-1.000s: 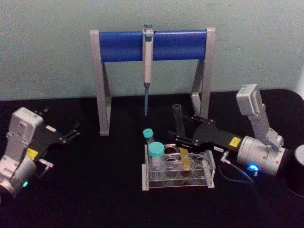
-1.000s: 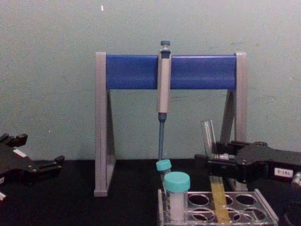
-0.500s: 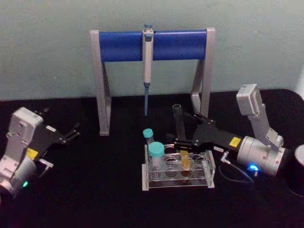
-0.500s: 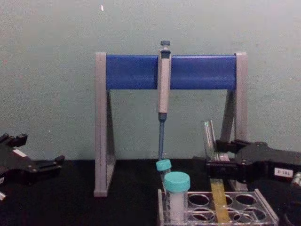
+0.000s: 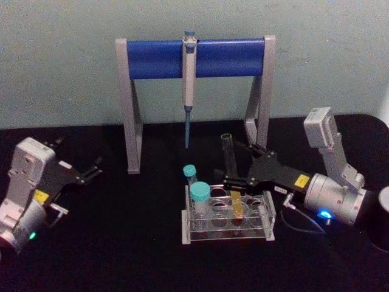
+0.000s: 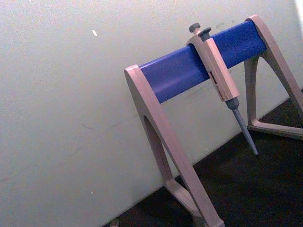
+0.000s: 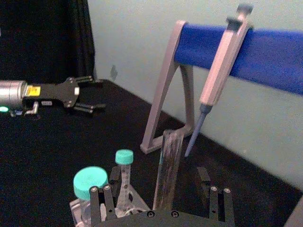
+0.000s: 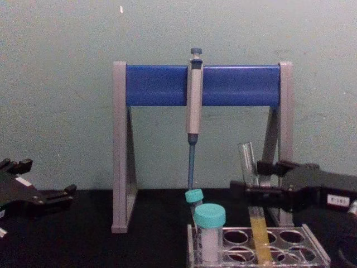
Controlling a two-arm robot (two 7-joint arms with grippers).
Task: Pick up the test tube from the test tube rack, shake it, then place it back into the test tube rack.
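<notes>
The test tube [image 5: 229, 152], clear glass with yellow-orange liquid in its lower part, stands nearly upright in a hole of the clear test tube rack [image 5: 228, 236] at the table's middle. My right gripper [image 5: 234, 163] reaches in from the right and is open around the tube's upper half. In the right wrist view the test tube [image 7: 168, 165] rises between the spread fingers [image 7: 102, 201] with a gap on each side. From the chest, the test tube [image 8: 249, 162] leans slightly left above the rack [image 8: 313, 237], with the right gripper [image 8: 246, 177] at mid-height. My left gripper [image 5: 92, 170] rests open at the far left.
Two teal-capped tubes [image 5: 199, 192] [image 5: 189, 171] stand in the rack's left end. Behind the rack a grey-and-blue pipette stand [image 5: 158, 59] holds a hanging pipette [image 5: 189, 79]. A cable [image 5: 302, 224] and a dark round object [image 5: 381, 222] lie at the right.
My right gripper has opened wider around the test tube, which stays in the rack and stands slightly more upright. The left arm has not moved.
</notes>
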